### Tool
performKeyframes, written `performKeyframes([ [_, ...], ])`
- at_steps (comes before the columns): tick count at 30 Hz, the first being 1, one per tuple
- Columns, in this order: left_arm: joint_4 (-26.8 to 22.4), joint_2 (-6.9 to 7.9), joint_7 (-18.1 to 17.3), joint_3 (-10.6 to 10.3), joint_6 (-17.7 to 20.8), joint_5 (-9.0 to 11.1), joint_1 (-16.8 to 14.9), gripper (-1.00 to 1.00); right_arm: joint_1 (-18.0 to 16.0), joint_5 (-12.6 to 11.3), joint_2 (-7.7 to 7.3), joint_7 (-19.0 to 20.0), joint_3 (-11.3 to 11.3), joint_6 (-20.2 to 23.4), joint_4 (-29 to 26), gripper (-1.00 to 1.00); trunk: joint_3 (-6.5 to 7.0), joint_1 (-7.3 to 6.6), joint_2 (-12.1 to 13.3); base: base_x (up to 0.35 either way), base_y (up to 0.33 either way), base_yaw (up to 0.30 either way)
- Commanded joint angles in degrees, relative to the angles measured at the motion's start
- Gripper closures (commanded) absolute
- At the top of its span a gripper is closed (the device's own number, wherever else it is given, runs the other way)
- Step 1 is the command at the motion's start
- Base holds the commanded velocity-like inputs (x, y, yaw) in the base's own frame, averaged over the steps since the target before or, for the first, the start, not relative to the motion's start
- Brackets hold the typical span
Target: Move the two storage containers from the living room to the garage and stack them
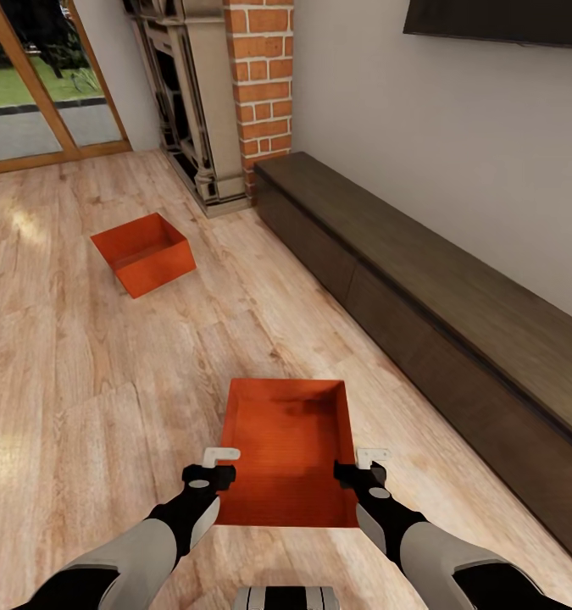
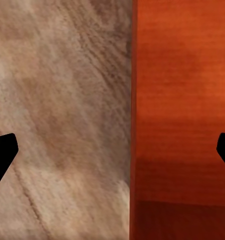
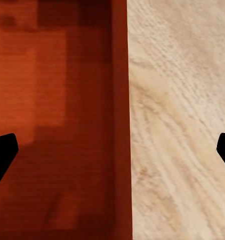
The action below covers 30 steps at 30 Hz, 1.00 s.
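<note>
From the head camera, the near storage container (image 1: 290, 449) sits on the wood-plank floor (image 1: 82, 381) between the left gripper (image 1: 220, 464) and the right gripper (image 1: 362, 464). The far storage container (image 1: 144, 252) lies well apart to the far left, and a long dark bench (image 1: 421, 313) runs along the right beside the brick chimney (image 1: 260, 85).

The left wrist camera shows spread fingers (image 2: 3, 155) straddling the container's wall (image 2: 134, 120).

The right wrist camera likewise shows released fingers (image 3: 3, 155) either side of the wall (image 3: 120, 120).

No lettering, labels, brand marks or numbers can be read anywhere: the orange bins' (image 1: 289, 449) plain sides, the black screen (image 1: 497, 21) at upper right and the brick chimney (image 1: 260, 80) carry no writing
</note>
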Motion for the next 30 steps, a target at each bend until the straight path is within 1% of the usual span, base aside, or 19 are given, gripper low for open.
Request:
performKeyframes([
  [1, 0.03, -0.02, 0.24, 0.15, -0.06, -0.56, -0.03, -1.0, -0.04, -0.43, 0.0, -0.24, 0.5, -0.18, 0.06, -1.0, -0.22, 0.22, -0.43, 0.0, 0.0, 0.0],
  [9, -0.06, -0.02, 0.29, 0.26, -0.14, -0.46, -0.03, -1.0, -0.04, -0.43, 0.0, -0.24, 0.52, -0.2, 0.06, -1.0, -1.65, 1.97, -3.64, 0.0, 0.0, 0.0],
  [20, -0.25, -0.02, 0.29, 0.27, -0.15, -0.41, -0.03, -1.0, -0.04, -0.43, 0.0, -0.24, 0.52, -0.2, 0.06, -1.0, -1.65, 1.97, -3.64, 0.0, 0.0, 0.0],
  [28, -0.23, -0.02, 0.29, 0.27, -0.15, -0.41, -0.03, -1.0, -0.04, -0.43, 0.0, -0.24, 0.47, -0.22, 0.06, -1.0, -3.09, 3.73, -6.85, 0.0, 0.0, 0.0],
  [30, -0.24, -0.02, 0.29, 0.27, -0.15, -0.41, -0.03, -1.0, -0.04, -0.38, 0.0, -0.24, 0.47, -0.21, 0.04, -1.0, -3.09, 3.73, -6.85, 0.0, 0.0, 0.0],
])
